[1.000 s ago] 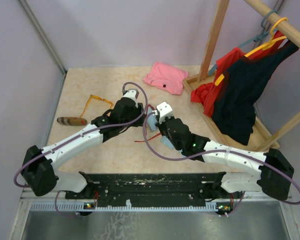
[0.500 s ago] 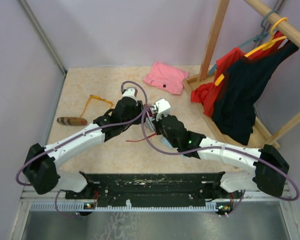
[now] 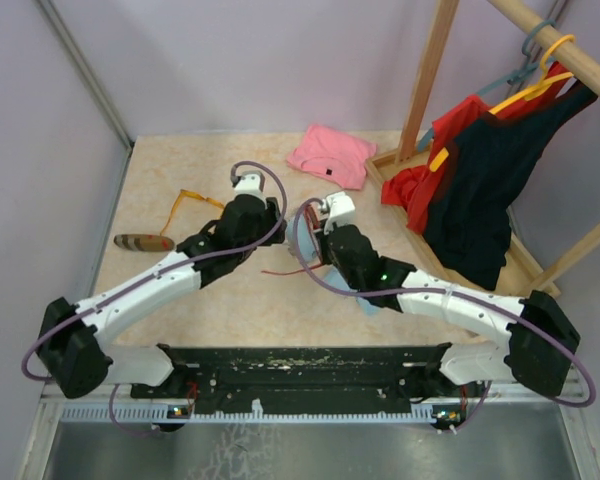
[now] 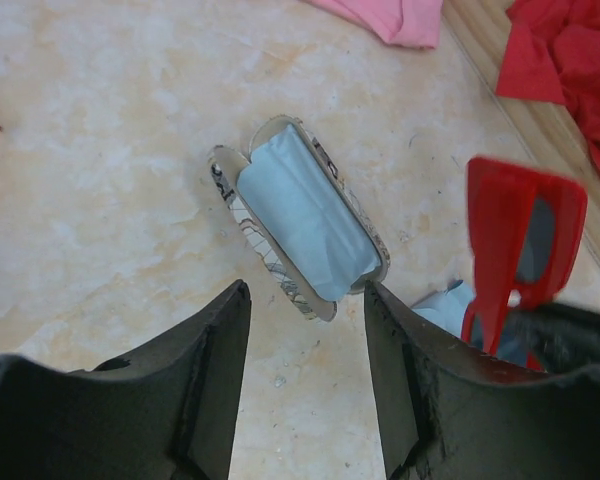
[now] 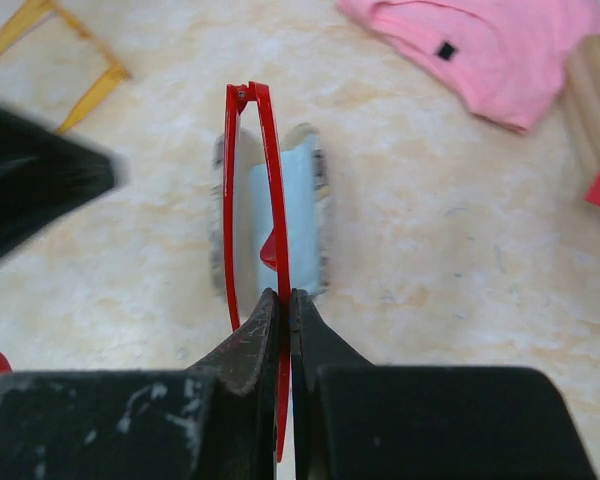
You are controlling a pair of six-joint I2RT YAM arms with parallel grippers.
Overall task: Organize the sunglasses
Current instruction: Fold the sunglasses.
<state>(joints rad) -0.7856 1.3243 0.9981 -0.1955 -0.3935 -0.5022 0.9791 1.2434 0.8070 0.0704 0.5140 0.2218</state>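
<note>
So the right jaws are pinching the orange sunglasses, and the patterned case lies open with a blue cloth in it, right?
Not orange: the right wrist view shows the right jaws shut on the front frame of the red sunglasses. The rest holds: the patterned case lies open with a blue cloth inside.

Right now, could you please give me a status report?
Left end effector open above open case. Right end effector shut on red sunglasses. Blue cloth inside case.

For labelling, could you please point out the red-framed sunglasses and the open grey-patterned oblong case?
Red-framed sunglasses (image 4: 492, 230): left wrist view, on the thick front rim.
Open grey-patterned oblong case (image 4: 270, 250): left wrist view, on its patterned long-side rim.
</note>
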